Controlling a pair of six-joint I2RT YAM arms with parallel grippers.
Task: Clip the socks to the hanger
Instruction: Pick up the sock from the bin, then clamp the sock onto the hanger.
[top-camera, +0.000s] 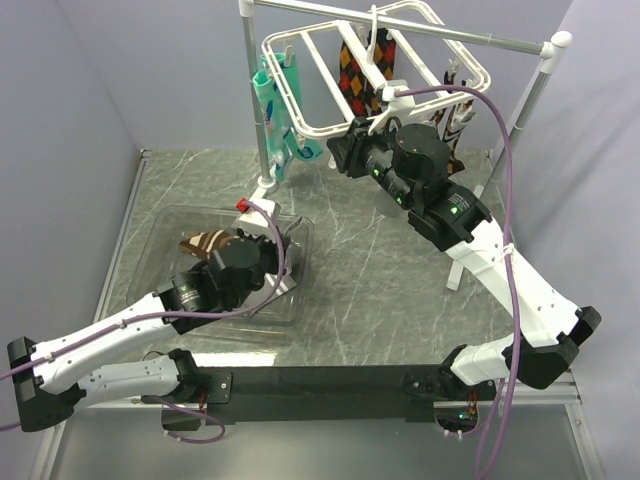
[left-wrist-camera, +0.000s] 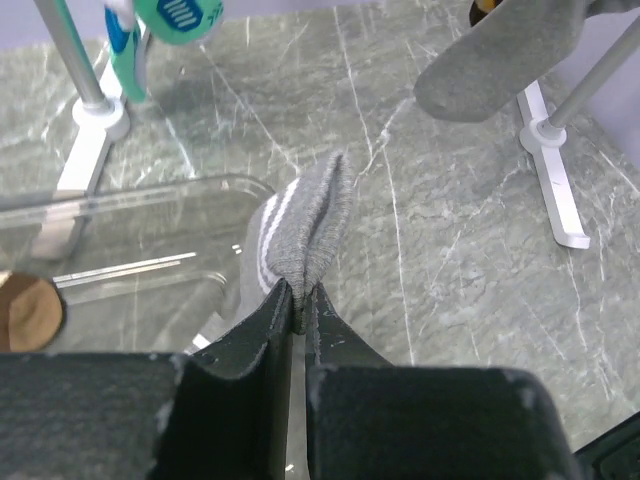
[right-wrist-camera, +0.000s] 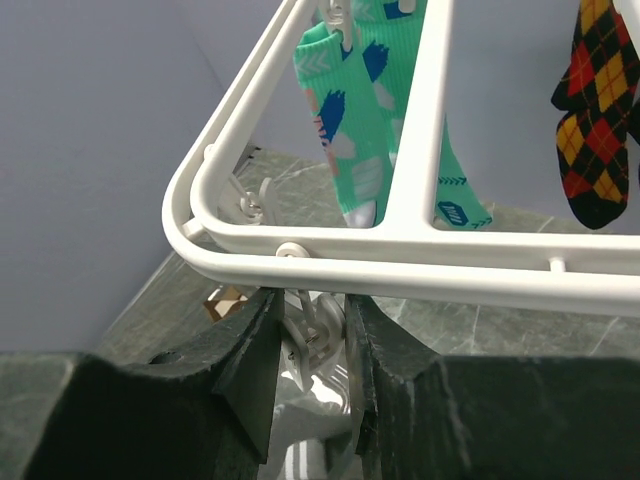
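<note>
The left claw (left-wrist-camera: 298, 300) pinches the grey sock (left-wrist-camera: 310, 215) by its striped cuff, whose folded edge runs straight ahead of the fingertips. Bare table (left-wrist-camera: 450, 250) lies beyond, with a clear tray (left-wrist-camera: 130, 215) to the left. The right claw (right-wrist-camera: 312, 342) squeezes a clip (right-wrist-camera: 318, 315) just under the hanger (right-wrist-camera: 400, 258) corner.

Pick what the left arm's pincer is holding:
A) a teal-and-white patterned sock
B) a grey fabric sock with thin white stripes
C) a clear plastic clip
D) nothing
B: in the left wrist view, the left pincer is closed on the cuff edge of the grey fabric sock with thin white stripes, which stands up from between its fingers.
</note>
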